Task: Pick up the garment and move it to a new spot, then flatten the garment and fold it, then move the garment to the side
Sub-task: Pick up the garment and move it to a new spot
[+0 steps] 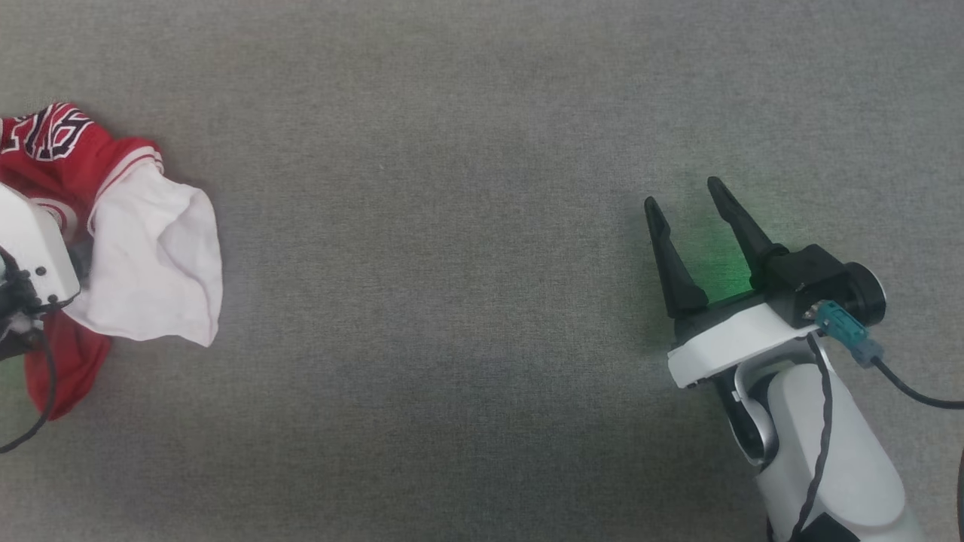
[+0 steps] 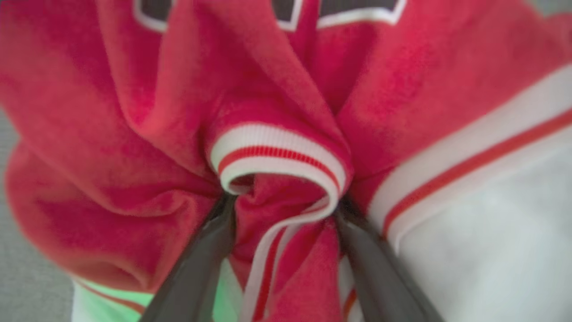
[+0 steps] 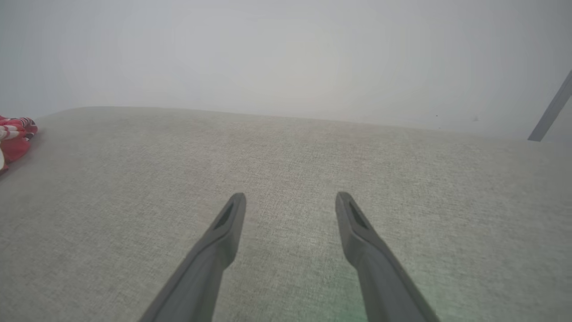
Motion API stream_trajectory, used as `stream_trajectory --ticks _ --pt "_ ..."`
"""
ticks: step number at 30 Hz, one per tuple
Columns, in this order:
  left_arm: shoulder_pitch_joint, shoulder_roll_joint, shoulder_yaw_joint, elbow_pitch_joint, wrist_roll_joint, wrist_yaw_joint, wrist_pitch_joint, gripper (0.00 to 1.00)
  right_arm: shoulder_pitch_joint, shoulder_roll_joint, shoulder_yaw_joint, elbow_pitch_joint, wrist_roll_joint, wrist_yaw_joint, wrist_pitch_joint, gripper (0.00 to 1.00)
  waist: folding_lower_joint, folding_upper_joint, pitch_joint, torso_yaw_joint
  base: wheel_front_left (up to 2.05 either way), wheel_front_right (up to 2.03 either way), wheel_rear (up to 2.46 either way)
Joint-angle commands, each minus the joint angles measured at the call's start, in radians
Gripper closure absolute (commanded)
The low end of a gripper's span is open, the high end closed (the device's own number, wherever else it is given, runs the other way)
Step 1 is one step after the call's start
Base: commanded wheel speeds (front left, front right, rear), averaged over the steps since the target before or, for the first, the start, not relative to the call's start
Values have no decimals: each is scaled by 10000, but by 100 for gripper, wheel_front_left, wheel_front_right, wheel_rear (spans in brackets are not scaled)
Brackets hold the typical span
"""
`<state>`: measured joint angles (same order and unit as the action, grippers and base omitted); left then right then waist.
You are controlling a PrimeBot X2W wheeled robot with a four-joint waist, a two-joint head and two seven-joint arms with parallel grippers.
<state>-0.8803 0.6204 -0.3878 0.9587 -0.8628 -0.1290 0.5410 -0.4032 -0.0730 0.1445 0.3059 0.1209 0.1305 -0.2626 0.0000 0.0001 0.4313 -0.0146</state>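
Observation:
The garment [image 1: 64,154], a red jersey with a white sleeve [image 1: 158,260] and dark white-outlined lettering, lies crumpled at the far left of the grey cloth surface. My left arm's white wrist [image 1: 34,252] sits over it. In the left wrist view my left gripper [image 2: 285,203] stands open, its fingers pushed into the garment [image 2: 134,134] on either side of a bunched fold with the striped collar trim [image 2: 277,152]. My right gripper [image 1: 682,193] hovers open and empty at the right, far from the garment. It also appears as right gripper [image 3: 290,197] over bare cloth, with the garment [image 3: 13,134] at the left edge.
The grey fabric surface [image 1: 452,301] stretches wide between the two arms. Its far edge [image 3: 286,117] meets a pale wall. A black cable [image 1: 911,388] trails from the right wrist.

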Motion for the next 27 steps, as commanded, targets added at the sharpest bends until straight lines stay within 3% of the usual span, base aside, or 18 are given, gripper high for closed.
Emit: stream_trajectory --ticks 1,7,10,19,27 --pt "665 -774 -401 133 -217 -16 -145 100 -76 61 8 -67 -79 3 -30 0 0 -1 -52 1 0 0 0" --pt "-172 -239 -148 -169 -505 -21 -2353 100 76 101 -29 -3 41 4 -30 0 0 -1 -662 129 0 0 0" --pt "-408 -190 -133 -454 -801 -12 -2870 100 240 136 -106 30 124 4 -32 0 0 -1 -1070 195 0 0 0" --pt "-931 -820 -754 -2168 -1691 -12 -2288 100 567 206 -284 20 416 3 -30 0 0 -1 -1686 -14 0 0 0" --pt "-1243 -2027 -1602 -4306 -2297 -12 -1329 100 596 220 -334 -224 1294 4 -32 0 0 -1 -1433 -1341 0 0 0"
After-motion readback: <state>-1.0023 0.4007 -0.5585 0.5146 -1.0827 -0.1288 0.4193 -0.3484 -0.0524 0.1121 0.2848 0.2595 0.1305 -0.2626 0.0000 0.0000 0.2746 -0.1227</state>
